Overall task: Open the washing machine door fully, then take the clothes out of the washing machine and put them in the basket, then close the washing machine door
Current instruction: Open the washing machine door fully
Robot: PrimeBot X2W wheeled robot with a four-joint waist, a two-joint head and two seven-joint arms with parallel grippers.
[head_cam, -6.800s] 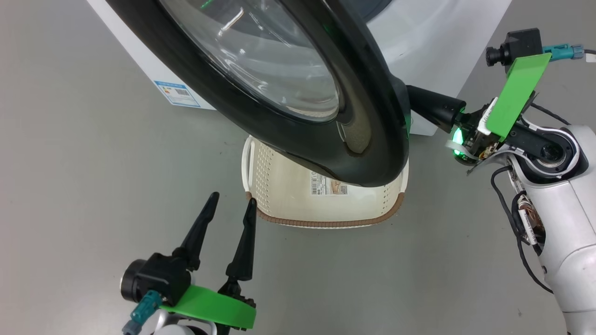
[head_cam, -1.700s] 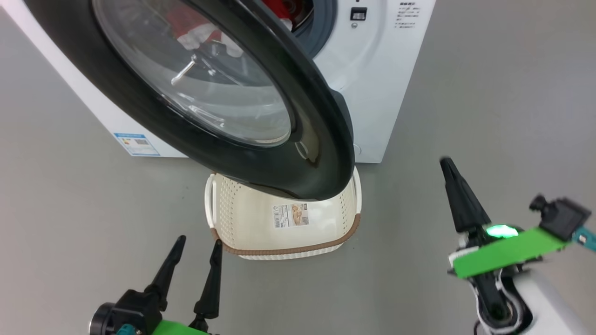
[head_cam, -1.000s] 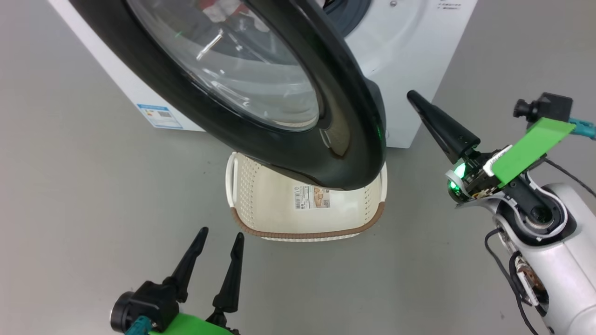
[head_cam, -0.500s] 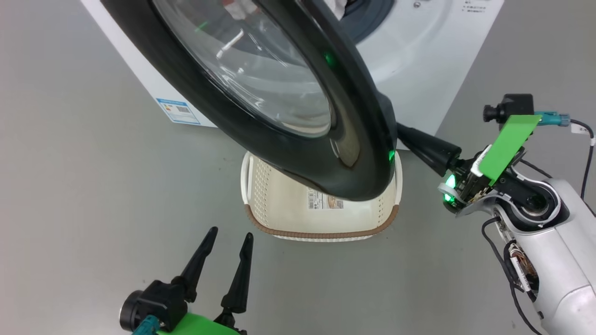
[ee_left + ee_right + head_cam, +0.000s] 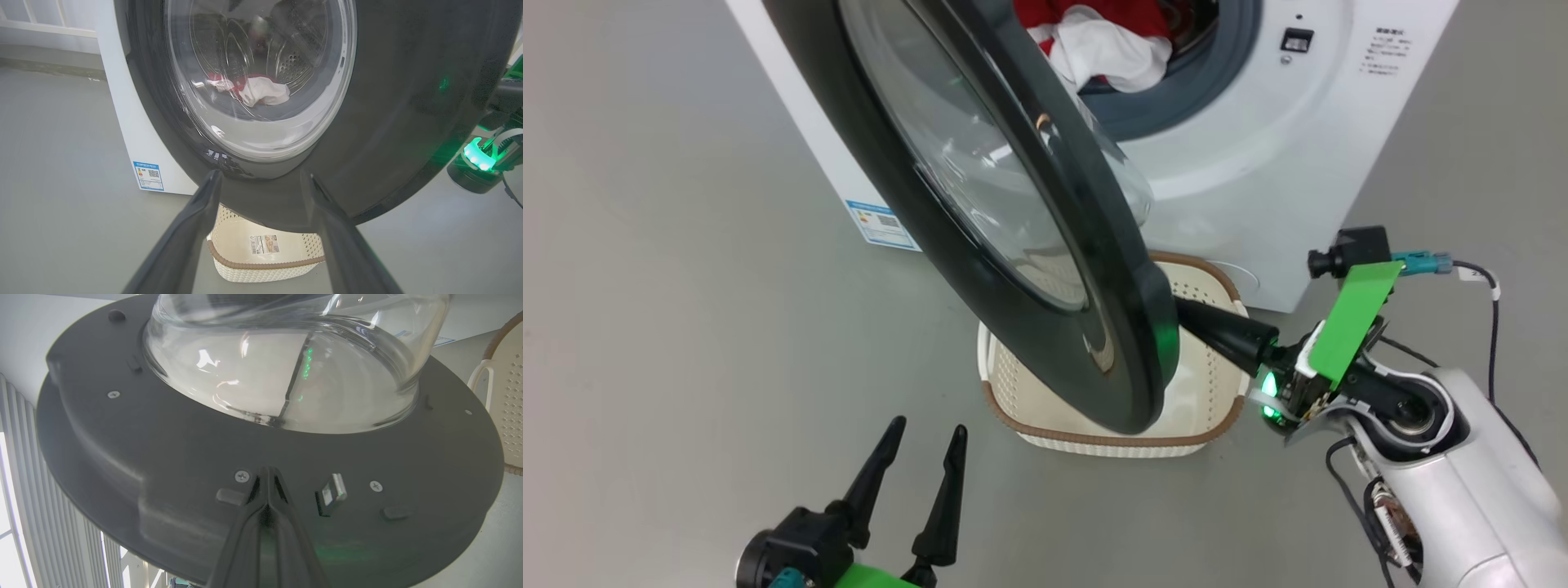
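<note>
Head view: the washing machine door (image 5: pixel 1005 237) is hanging half open above the basket (image 5: pixel 1192 433), the right gripper (image 5: pixel 1188 314), fingers together, touching its inner face from the right; the clothes (image 5: pixel 1094 41) are lying in the washing machine (image 5: pixel 1258 188). Left wrist view: the left gripper (image 5: pixel 261 175), jaws apart, is facing the outer rim, not touching. Right wrist view: joined tips are meeting the door's grey inner panel

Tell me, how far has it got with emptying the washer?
Done: the washing machine door stands partly open, not fully. In hand: the right gripper, shut, has its tips against the door's inner face, seemingly to swing it wider; the left gripper hangs open. Left: the clothes lie inside the washing machine, the basket beneath the door is empty, and closing comes last.
</note>
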